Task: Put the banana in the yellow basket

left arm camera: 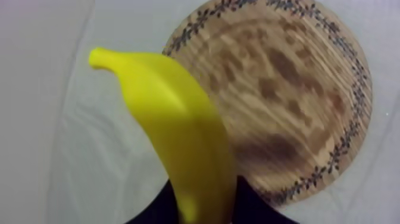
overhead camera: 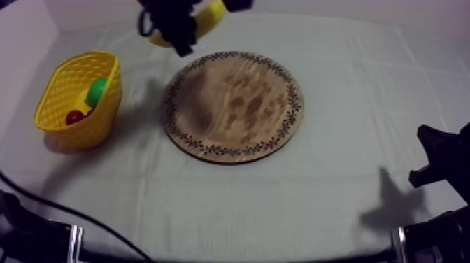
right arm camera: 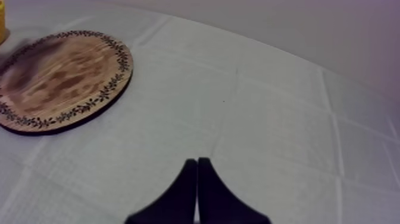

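Observation:
My left gripper (overhead camera: 183,35) hangs high above the cloth just beyond the board's far left rim, shut on the yellow banana (overhead camera: 207,17). From the left wrist the banana (left arm camera: 172,131) juts out from between the black fingers (left arm camera: 253,208), above the cloth beside the round wooden board (left arm camera: 280,89). The board (overhead camera: 234,105) lies bare in the middle of the table. The yellow basket (overhead camera: 59,94) stands at the left. My right gripper (right arm camera: 197,170) rests low at the right, fingers together in a narrow wedge; it shows in the top view too (overhead camera: 437,157).
Inside the basket lie a green fruit (overhead camera: 96,91) and a small red fruit (overhead camera: 75,116). The board (right arm camera: 59,77) lies far to the side of my right gripper, with open cloth between them.

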`<state>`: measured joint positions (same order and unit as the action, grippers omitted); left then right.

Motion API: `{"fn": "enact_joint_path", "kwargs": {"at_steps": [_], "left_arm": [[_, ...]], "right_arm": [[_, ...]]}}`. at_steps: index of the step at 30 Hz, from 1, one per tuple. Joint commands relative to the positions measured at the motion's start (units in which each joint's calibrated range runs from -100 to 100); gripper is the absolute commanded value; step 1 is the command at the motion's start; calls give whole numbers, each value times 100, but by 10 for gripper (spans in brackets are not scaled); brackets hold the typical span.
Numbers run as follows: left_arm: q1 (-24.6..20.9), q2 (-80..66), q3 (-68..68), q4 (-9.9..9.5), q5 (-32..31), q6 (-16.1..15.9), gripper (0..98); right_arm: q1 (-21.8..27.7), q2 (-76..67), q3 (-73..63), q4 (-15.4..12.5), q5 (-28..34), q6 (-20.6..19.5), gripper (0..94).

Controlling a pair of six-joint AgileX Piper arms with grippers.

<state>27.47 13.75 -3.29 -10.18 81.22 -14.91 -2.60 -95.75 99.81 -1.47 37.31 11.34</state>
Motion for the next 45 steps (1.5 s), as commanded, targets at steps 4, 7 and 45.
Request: {"fn": "enact_joint_path", "kwargs": {"at_steps": [4, 7, 45], "left_arm": [[-227, -1500, 907, 52, 178, 324, 144], [-445, -1922, 948, 110, 365, 516, 144], [-2535, -1367, 2010, 106, 915, 2007, 158]], "right_arm": [[0, 0, -3, 3, 2, 1, 3], [0, 0, -3, 3, 2, 1, 3], [0, 0, -3, -2, 2, 1, 3]]}}
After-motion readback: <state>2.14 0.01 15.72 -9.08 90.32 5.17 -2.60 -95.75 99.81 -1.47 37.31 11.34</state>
